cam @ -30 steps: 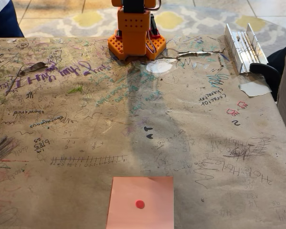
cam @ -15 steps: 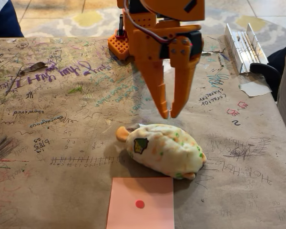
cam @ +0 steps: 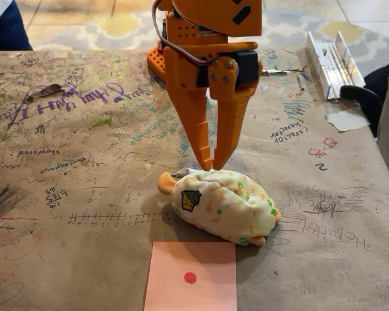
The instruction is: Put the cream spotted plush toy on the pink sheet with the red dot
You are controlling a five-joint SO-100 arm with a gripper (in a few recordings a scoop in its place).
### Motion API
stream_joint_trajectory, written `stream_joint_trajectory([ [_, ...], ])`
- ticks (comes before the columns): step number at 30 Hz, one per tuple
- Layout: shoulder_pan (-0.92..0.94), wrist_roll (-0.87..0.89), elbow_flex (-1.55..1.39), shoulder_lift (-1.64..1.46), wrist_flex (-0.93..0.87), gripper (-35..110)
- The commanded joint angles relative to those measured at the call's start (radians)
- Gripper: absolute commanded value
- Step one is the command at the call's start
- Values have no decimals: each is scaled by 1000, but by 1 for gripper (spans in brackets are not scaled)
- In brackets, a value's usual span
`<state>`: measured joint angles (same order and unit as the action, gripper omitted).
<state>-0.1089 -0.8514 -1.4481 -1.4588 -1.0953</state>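
Note:
The cream spotted plush toy [cam: 222, 205] lies on its side on the scribbled brown paper, its orange end and green-yellow patch to the left. Its lower edge reaches the top right edge of the pink sheet [cam: 201, 295], which lies at the front edge and carries a red dot [cam: 190, 277]. My orange gripper [cam: 210, 167] points straight down, its tips just at the plush's upper back edge. The fingers [cam: 193, 123] converge to nearly touching tips with nothing between them.
The arm's orange base [cam: 157, 61] stands at the table's back middle. A metal bracket [cam: 330, 61] lies at the back right, with a white scrap [cam: 345, 120] below it. A person's dark-clothed body [cam: 3, 29] shows at the top left corner.
One second ago the table held neither plush nor lowered arm. Over the last half second the gripper moved left and down to the plush's top edge; the plush stayed put.

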Motion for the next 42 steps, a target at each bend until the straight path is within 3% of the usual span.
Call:
stream_joint_trajectory([
  [1, -11, -6, 26, -55, -15, 0],
  [7, -57, 84, -103, -161, -175, 0],
  [14, -184, 84, -701, -502, -397, 0],
  [17, -72, -51, -1002, -637, -268, 0],
  [19, 71, -245, -1183, -781, -190, 0],
  [23, 337, -581, -1425, -1210, -202, 0],
  [28, 290, -597, -1516, -1447, -173, 0],
  [31, 284, -709, -1655, -1675, -137, 0],
  [34, 247, -646, -1655, -1901, -236, 0],
  [39, 126, -428, -1655, -1913, -233, 0],
  [42, 150, -543, -1655, -1913, -233, 0],
])
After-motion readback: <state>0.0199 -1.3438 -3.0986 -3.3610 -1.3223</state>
